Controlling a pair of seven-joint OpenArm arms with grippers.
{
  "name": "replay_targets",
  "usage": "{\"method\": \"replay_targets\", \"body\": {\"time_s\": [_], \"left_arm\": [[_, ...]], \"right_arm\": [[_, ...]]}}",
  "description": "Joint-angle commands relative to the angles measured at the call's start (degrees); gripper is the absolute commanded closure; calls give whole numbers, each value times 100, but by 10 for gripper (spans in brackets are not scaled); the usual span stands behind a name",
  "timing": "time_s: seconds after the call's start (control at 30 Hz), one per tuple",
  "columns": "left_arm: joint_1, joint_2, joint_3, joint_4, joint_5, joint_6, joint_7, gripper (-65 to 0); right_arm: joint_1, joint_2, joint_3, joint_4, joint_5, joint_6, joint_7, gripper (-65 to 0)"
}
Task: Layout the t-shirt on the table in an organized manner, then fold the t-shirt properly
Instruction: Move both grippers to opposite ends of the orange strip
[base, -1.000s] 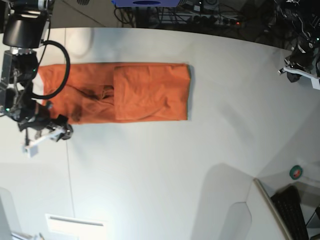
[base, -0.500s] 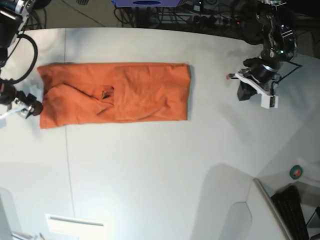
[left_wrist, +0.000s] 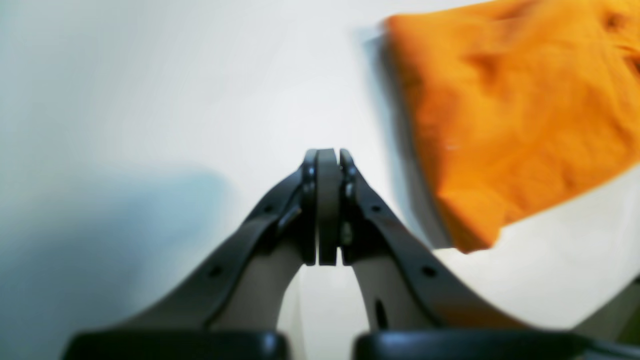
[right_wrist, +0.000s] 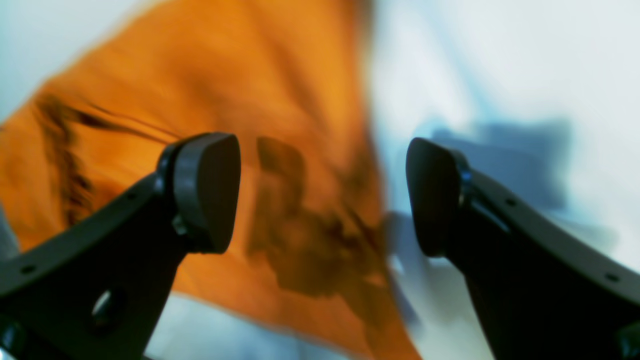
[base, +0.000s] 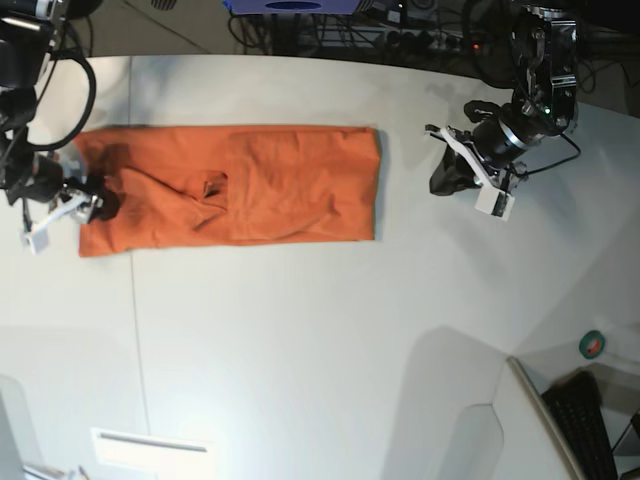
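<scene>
Orange soft fabric t-shirt (base: 230, 185) lies folded into a long strip on the smooth white table (base: 320, 330). My right gripper (base: 62, 203) hangs over the strip's end, fingers (right_wrist: 205, 190) spread wide with nothing between them. My left gripper (base: 455, 170) is pressed fully closed, empty, above bare tabletop just beside the opposite end.

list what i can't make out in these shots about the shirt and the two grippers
- Neck tag: none can be picked out on the t-shirt in the base view; too small, and folds cover the neckline.
- Fabric detail: motion blur smears the shirt in both wrist views.
- Right gripper: open, but whether it touches the cloth is unclear; blurred.
- Left gripper: shut just over the table; exact height above it unreadable.
</scene>
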Motion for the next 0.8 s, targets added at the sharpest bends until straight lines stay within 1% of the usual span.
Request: {"method": "replay_targets", "body": {"time_s": [0.0,0.13,0.2,0.23,0.3,0.33,0.4,0.5,0.63,0.77], "left_arm": [[-10,-66,-34,57,-70,-137,-102,0],[-1,-225,-34,14,-79,-339,-102,0],[-1,-277,-34,-74,-96,-339,-111,0],[-1,-286,-34,-136,-96,-339,-119,0],[-10,-286,-34,-241,-70,-313,-119,0],[-10,-286,-34,-285,-70,-304,-119,0],[-10,-277,-34,-303,-70,-304,-119,0],[-10,-251,-34,-303,-70,-304,-119,0],[-19,-242,19,-294,-70,-295,-119,0],[-72,-242,36,-312,-70,-295,-119,0]], "right_arm": [[2,98,-57,-61,-13,30,4,-482],[-25,81,-312,-131,13,30,65,-482],[-86,72,-330,-105,13,30,39,-482],[-104,-7,-330,-96,13,30,39,-480],[-139,-104,-338,36,13,162,21,-479],[-244,-113,-338,159,13,259,-14,-467],[-341,-227,-338,431,4,391,-93,-422],[-324,-253,-295,414,-13,364,-76,-368],[-121,-209,-286,27,-13,364,-58,-363],[-60,-236,-286,-96,-13,364,232,-357]]}}
